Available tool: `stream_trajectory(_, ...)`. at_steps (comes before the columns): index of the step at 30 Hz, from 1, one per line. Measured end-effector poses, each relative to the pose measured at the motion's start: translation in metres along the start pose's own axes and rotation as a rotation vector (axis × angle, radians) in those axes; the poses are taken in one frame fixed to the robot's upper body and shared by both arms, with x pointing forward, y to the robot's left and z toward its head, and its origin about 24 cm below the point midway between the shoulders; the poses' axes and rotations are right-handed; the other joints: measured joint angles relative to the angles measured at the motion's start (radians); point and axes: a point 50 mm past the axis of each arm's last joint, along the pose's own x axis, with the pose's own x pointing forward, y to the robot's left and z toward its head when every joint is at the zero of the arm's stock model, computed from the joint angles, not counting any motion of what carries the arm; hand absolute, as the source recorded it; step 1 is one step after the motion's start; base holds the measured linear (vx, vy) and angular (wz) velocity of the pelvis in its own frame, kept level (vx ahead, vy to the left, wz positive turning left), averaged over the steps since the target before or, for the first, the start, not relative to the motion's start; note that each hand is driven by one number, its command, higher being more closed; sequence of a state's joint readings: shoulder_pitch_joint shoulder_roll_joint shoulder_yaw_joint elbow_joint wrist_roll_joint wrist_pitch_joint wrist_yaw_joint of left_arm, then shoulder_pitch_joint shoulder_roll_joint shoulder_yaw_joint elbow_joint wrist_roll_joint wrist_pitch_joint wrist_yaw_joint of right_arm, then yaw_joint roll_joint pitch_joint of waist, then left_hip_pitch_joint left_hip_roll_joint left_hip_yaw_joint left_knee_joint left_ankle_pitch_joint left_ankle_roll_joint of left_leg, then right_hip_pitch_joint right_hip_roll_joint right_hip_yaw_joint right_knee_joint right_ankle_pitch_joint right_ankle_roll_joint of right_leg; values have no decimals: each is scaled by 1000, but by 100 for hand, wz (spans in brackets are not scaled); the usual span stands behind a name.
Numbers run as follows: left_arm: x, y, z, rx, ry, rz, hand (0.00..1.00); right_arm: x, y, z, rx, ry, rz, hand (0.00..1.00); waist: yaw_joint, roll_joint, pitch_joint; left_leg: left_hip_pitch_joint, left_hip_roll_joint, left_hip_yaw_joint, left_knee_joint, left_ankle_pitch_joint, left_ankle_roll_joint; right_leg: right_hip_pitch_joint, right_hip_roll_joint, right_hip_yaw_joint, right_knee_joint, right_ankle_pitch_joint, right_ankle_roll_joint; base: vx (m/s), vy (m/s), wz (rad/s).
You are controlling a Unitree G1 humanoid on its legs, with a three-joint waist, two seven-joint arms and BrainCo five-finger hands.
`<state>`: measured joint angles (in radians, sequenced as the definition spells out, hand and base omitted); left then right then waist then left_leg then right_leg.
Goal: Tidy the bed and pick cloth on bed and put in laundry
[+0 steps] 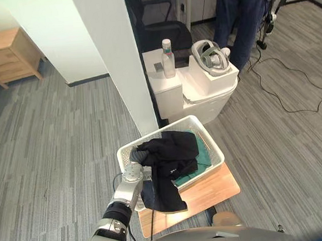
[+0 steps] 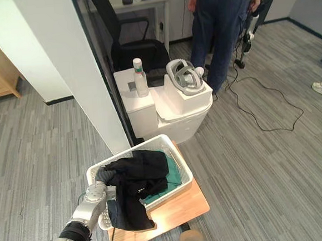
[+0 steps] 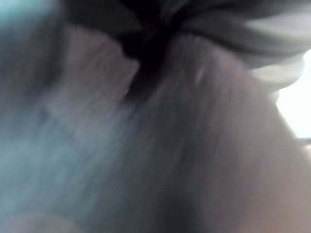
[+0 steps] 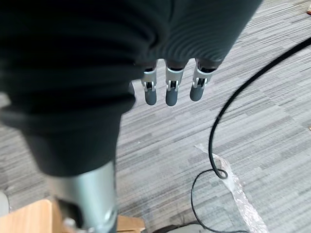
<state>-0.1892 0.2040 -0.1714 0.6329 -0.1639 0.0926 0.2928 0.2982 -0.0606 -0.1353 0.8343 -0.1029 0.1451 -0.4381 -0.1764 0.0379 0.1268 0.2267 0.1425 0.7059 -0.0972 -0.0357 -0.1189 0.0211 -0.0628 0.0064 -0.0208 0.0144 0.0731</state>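
Black cloth [image 1: 172,153] lies heaped in the white laundry basket [image 1: 208,134], on top of a green cloth [image 1: 202,159]. One end of it spills over the basket's near rim and hangs down onto the wooden board [image 1: 214,190] that the basket stands on. My left hand [image 1: 135,158] is at the basket's near left corner, pressed against the black cloth. My fingers there are buried in its folds, so I cannot tell whether they are clasping it or lying loose. The left wrist view gives me nothing but soft grey and dark folds right up close, too blurred to settle it.

My right hand [image 4: 167,93] hangs over the grey striped floor, well apart from the basket. Its fingers are straight and relaxed, and nothing is in them. A crumpled piece of clear plastic [image 4: 234,188] lies on the floor below it.

Past the basket, beside the end of a white wall [image 1: 108,52], stands a low white unit [image 1: 201,95]. A clear bottle [image 1: 168,58] stands upright on it, and a grey headset [image 1: 210,56] rests on it near the bottle. A black chair [image 1: 156,26] is behind the unit, and a person [image 1: 241,11] in dark trousers stands near it. A wooden bedside cabinet [image 1: 5,54] sits far off to the left
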Motion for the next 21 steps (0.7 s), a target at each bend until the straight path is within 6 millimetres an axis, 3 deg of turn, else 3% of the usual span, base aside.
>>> stream_trajectory(4,3,6,5,-43,-3,25,0,1,0,0,-7,-5,23,0,0,3,2,4,5,1,0,1,-1,2,4,-1,3,0,0,4,-11,-2)
stream_trajectory(11,2,8,-8,-208,47,-21,0,2,-1,3,-20,-24,54,0,2,10,19,6,10,-4,30,-2,-4,11,-2,-3,14,-1,-2,-70,-8,3)
stream_trajectory(19,-18,3,9,-298,-113,-164,0,2,-2,6,-12,-48,58,0,9,13,19,18,13,-29,27,-2,-1,31,-2,-26,18,-9,-10,-115,-20,7)
stream_trajectory(21,-24,4,16,-306,-159,-181,0,1,-2,3,-11,-42,64,0,28,10,17,18,12,-41,18,5,3,43,-7,-53,3,-8,-10,-76,-20,20)
